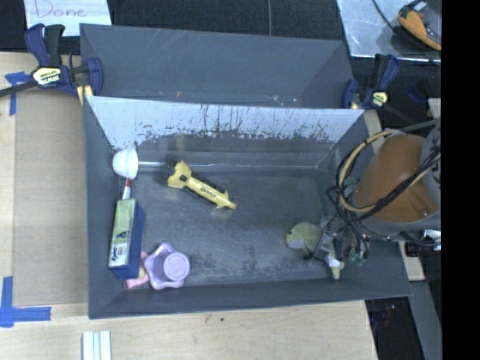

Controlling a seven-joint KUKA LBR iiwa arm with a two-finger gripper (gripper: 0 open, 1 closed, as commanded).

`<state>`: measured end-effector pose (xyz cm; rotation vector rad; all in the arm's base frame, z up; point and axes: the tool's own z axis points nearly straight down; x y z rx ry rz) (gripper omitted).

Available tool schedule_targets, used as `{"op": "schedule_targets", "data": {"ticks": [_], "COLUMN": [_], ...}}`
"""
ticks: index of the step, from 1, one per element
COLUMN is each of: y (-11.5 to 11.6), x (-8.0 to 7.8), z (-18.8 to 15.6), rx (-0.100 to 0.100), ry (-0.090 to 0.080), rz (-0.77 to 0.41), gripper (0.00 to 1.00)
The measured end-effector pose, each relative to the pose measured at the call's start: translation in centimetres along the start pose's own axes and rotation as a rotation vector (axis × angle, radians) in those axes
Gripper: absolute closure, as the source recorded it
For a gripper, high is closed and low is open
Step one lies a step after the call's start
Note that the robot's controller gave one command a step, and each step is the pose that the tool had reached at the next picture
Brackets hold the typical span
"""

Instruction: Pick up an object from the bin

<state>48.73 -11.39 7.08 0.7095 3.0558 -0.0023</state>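
Deep in the grey metal bin (225, 287), at its lower right corner, our gripper (335, 259), open or closed we cannot tell, sits by a flat pale-olive lump (301, 236) which it could shove aside.

The orange-covered arm (394, 180), looped with black cables (343, 175), reaches in from the right, jaws down low
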Motion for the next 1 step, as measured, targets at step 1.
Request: {"op": "schedule_targets", "data": {"ticks": [1], "y": [0.00], "x": [0.00], "z": [0.00], "rx": [0.000], "ry": [0.000], "rz": [0.000], "gripper": [1.00]}}
